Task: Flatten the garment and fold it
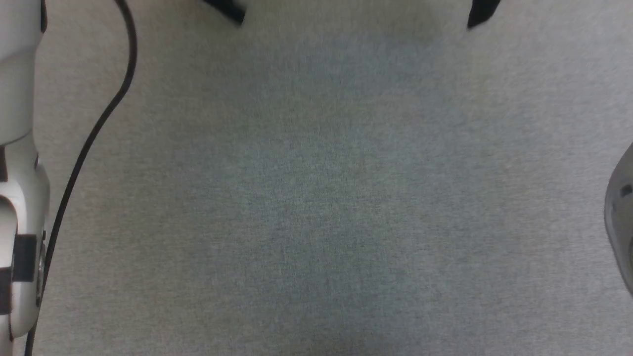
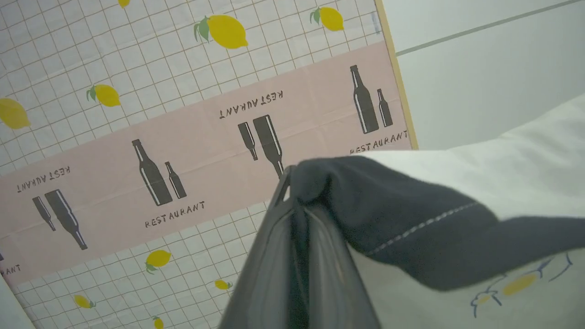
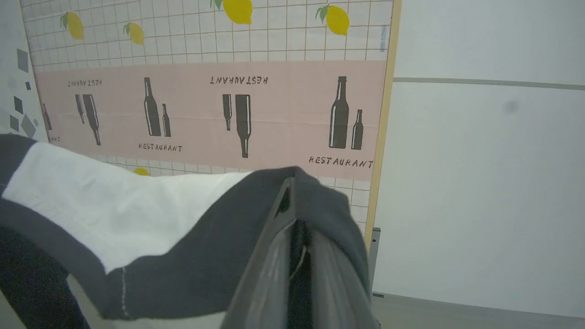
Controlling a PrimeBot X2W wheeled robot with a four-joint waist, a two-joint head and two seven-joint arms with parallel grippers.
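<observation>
The garment [image 2: 502, 173] is a white T-shirt with black sleeves, held up in the air between both grippers. In the left wrist view my left gripper [image 2: 292, 183] is shut on a black sleeve [image 2: 411, 219]. The white body spreads to the right, with a yellow-and-blue print [image 2: 516, 283] at the lower right. In the right wrist view my right gripper [image 3: 292, 187] is shut on the other black sleeve [image 3: 219, 256]. From there the garment [image 3: 114, 205] stretches away to the left.
A wall panel printed with lemons and bottles [image 3: 205, 91] stands ahead, beside a pale wall [image 3: 480, 183]. The head view looks down on a grey surface [image 1: 316, 198], with my left forearm [image 1: 20, 198] and its cable [image 1: 99, 123] at the left. Two dark shapes [image 1: 227, 10] cut the top edge.
</observation>
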